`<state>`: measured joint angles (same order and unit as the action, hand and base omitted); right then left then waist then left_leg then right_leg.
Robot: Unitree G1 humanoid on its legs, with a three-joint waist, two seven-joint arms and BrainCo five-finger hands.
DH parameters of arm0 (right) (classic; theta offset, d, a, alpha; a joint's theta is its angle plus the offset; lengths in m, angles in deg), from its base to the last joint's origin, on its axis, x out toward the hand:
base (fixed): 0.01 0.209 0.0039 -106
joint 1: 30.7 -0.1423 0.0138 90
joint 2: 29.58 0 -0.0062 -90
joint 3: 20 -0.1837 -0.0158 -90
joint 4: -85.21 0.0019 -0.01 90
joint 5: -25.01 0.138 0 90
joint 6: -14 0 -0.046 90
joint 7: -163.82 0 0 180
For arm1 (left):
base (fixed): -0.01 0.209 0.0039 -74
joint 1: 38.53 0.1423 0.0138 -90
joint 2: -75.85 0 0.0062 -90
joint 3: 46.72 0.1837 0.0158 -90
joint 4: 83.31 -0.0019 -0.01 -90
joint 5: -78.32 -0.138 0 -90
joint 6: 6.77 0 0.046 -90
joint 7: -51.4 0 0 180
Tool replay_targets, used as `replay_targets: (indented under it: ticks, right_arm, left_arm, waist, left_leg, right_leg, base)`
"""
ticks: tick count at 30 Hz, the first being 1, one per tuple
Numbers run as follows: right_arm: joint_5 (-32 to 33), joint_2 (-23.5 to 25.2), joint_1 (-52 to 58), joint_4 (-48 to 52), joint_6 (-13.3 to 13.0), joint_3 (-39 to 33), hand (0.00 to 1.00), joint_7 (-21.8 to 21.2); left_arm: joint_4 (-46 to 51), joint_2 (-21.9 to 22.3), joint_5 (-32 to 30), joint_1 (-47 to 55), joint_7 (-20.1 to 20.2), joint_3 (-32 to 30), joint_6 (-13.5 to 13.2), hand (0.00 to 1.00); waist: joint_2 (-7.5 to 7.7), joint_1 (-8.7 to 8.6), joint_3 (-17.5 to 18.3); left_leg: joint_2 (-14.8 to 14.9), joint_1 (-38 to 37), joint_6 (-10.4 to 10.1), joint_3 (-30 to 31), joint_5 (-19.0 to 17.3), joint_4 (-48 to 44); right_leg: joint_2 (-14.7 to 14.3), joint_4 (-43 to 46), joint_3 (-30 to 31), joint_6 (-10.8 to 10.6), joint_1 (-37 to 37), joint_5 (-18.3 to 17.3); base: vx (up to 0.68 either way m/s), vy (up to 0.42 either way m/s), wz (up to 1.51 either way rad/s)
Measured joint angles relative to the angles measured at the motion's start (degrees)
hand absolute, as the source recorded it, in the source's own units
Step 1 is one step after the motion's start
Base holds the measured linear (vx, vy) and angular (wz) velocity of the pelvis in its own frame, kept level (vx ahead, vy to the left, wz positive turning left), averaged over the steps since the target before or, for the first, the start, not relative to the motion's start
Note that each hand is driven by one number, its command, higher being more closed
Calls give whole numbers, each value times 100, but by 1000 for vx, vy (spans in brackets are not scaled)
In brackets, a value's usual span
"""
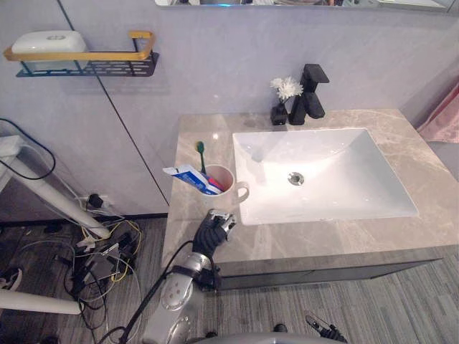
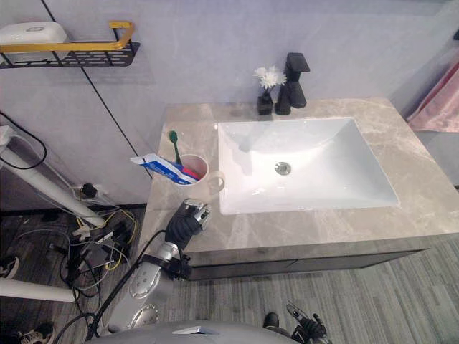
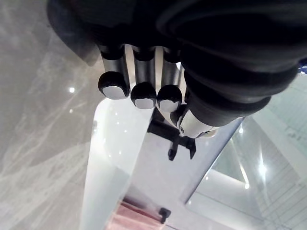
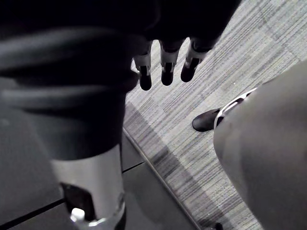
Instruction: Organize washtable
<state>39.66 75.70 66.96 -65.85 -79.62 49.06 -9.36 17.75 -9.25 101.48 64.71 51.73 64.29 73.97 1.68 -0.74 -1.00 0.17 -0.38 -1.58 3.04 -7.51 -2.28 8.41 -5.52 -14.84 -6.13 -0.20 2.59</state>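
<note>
A pale pink mug (image 1: 221,185) stands on the marble washtable (image 1: 330,236), left of the sink. A blue and white toothpaste tube (image 1: 188,176) and a green toothbrush (image 1: 201,154) stick out of it. My left hand (image 1: 213,229) hovers over the counter's front left corner, just in front of the mug and against it. Its fingers (image 3: 144,96) are curled and hold nothing. My right hand (image 4: 163,67) hangs low over the floor with relaxed, empty fingers.
The white sink (image 1: 373,179) takes up the counter's middle, with a black faucet (image 1: 310,93) and a small black vase of white flowers (image 1: 281,100) behind it. A wall shelf (image 1: 86,64) at the far left carries a white box (image 1: 43,43). Pink cloth (image 1: 441,118) hangs at the right.
</note>
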Motion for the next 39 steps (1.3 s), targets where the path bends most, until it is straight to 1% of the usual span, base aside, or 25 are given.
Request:
replay_targets:
  ticks: [1,8,14,17,30,39]
  right_arm:
    - [0,0,-8,1,0,0,0,0]
    - [0,-6,-8,11,0,-7,0,-11]
    - [1,-8,-7,27,1,-18,0,-26]
    - [1,-12,-6,28,1,-17,0,-31]
    - [1,-25,-5,31,1,-19,0,-38]
    - [2,-29,10,34,1,-38,0,-52]
  left_arm:
    - [0,2,-4,-2,-24,-83,0,100]
    - [-6,64,-221,-55,-270,-529,-3,100]
    - [-160,143,-254,-273,-388,-731,-6,100]
    - [-205,150,-384,-337,-444,-766,-5,100]
    - [-389,153,-390,-658,-594,-772,4,100]
    - [-390,155,-376,-631,-534,-754,10,100]
  waist:
    - [0,-34,0]
    - [-3,-37,-4]
    - [-3,-42,-4]
    - [-4,-43,-5]
    - [-2,-49,-4]
    - [-2,-48,-1]
  left_leg:
    - [1,-1,1,-6,-1,3]
    - [10,-10,16,-129,-14,18]
    - [14,0,18,-192,-15,31]
    - [13,0,23,-207,-19,33]
    - [10,-3,40,-372,-32,51]
    - [5,-7,48,-406,-37,32]
  right_leg:
    - [-1,-4,4,0,3,0]
    - [-6,-8,138,-4,61,19]
    - [-10,-8,187,-7,111,32]
    - [-10,-8,201,-8,119,34]
    - [-11,-11,377,-19,212,84]
    - [-9,-10,426,-26,220,106]
  base:
    - [3,3,-3]
    - [5,3,-8]
    - [1,1,-5]
    - [1,1,-2]
    - [2,5,-7]
    - [-3,3,-3]
